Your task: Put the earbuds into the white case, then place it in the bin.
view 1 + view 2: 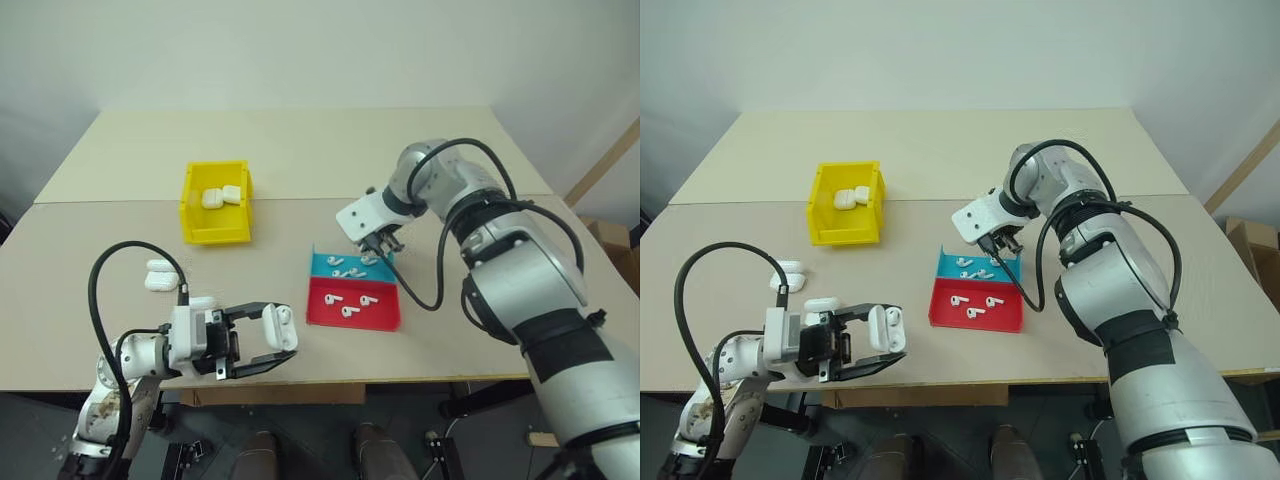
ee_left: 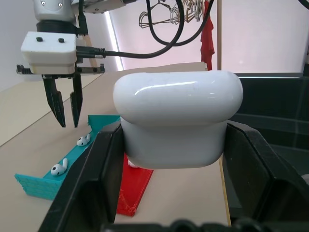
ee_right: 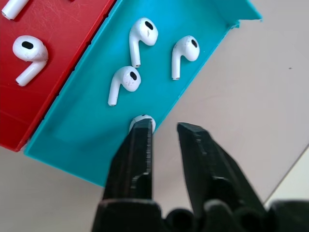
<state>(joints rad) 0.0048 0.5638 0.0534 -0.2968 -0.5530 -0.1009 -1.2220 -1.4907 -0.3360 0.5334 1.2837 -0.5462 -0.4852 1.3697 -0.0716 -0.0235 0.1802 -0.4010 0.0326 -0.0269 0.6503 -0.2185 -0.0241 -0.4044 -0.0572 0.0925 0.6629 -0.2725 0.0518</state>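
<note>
Nearest you, your left gripper (image 1: pixel 262 340) clamps a white case (image 1: pixel 279 327) level above the table's (image 1: pixel 300 150) front edge, lid open. Farther out, your right gripper (image 3: pixel 164 126) hangs over the blue tray (image 3: pixel 87 130), jaws slightly parted, one finger (image 3: pixel 141 140) beside an earbud (image 3: pixel 143 118) at the rim; whether it is gripped is unclear. Straddle it squarely before pinching. Beyond, the yellow bin (image 1: pixel 215 203) holds two cases.
</note>
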